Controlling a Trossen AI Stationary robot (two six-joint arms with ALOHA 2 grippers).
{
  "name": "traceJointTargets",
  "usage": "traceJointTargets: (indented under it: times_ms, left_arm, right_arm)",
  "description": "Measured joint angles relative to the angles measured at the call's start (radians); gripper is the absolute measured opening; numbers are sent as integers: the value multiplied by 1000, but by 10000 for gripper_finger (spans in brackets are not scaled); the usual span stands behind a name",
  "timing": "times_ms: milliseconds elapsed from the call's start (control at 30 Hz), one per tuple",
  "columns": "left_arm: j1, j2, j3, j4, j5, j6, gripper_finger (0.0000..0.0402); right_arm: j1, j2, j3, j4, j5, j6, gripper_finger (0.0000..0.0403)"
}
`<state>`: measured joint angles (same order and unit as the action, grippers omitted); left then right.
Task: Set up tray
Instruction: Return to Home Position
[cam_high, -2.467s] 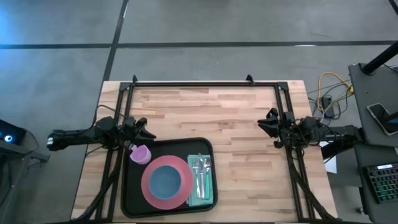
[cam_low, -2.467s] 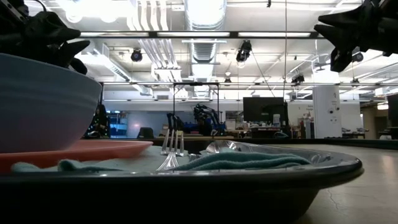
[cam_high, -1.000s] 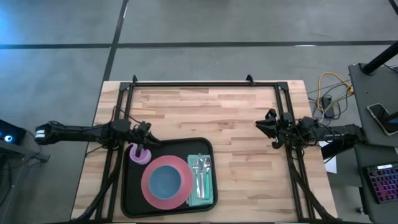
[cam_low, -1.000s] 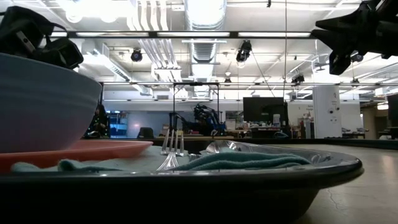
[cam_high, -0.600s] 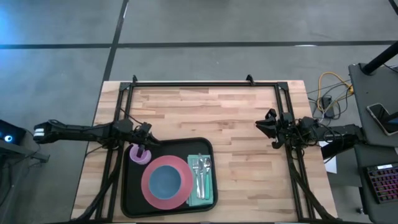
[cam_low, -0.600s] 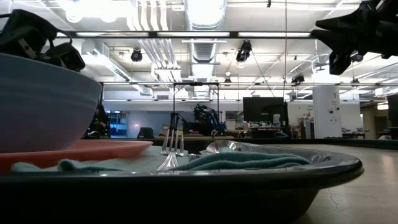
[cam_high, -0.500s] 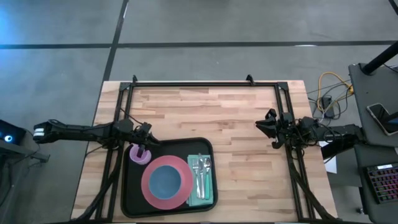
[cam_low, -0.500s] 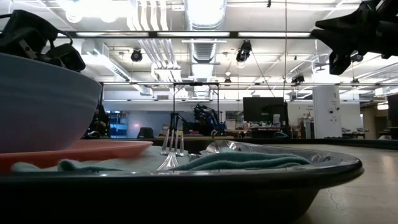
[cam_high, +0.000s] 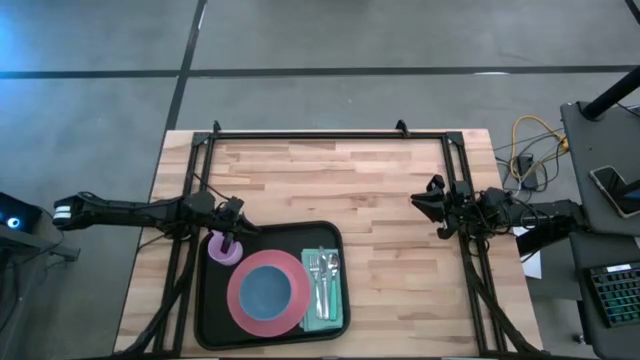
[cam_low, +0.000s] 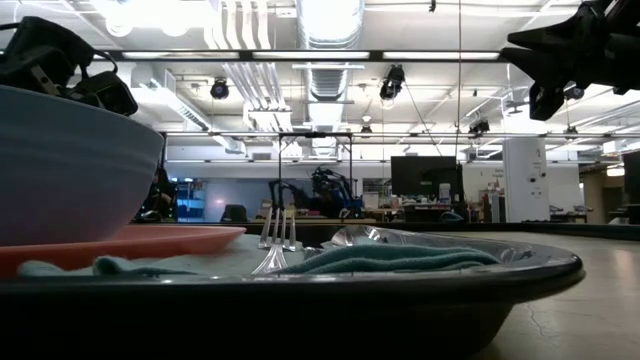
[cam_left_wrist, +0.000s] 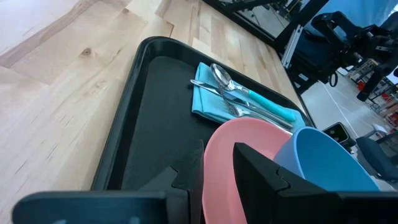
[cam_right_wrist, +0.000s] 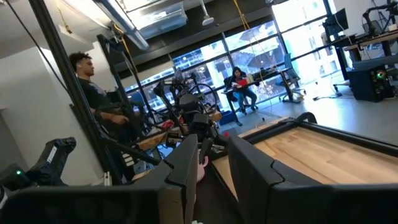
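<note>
My left gripper (cam_high: 238, 224) hangs over the far left corner of the black plastic tray (cam_high: 212, 310), which has a low rim and rounded corners and lies on the plank table (cam_high: 390, 260). A purple cup (cam_high: 222, 250) sits just below the jaws. Past it stands a round pink plate (cam_high: 237, 300) bearing a blue bowl (cam_high: 265, 290), then a teal cloth napkin (cam_high: 309, 312) under shiny cutlery (cam_high: 322, 280). These jaws are narrowly parted and empty. My right gripper (cam_high: 425, 205) hovers well apart from the tray, with its jaws also slightly parted and holding nothing.

Two matte-black jointed arms
Left arm (cam_high: 130, 211) carries a white band (cam_high: 64, 212) at its outer end (thin black cables (cam_high: 178, 180) trail beside it); right arm (cam_high: 520, 213) looks bulkier.
</note>
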<state>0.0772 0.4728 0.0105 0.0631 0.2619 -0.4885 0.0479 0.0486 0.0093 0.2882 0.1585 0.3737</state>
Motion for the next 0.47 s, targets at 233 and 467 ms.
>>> traceJointTargets:
  times_ms: [233, 467]
  left_arm:
    - [0, 0, 0, 0, 0, 0, 68]
    - [0, 0, 0, 0, 0, 0, 68]
  right_arm:
    - [0, 0, 0, 0, 0, 0, 81]
    - [0, 0, 0, 0, 0, 0, 69]
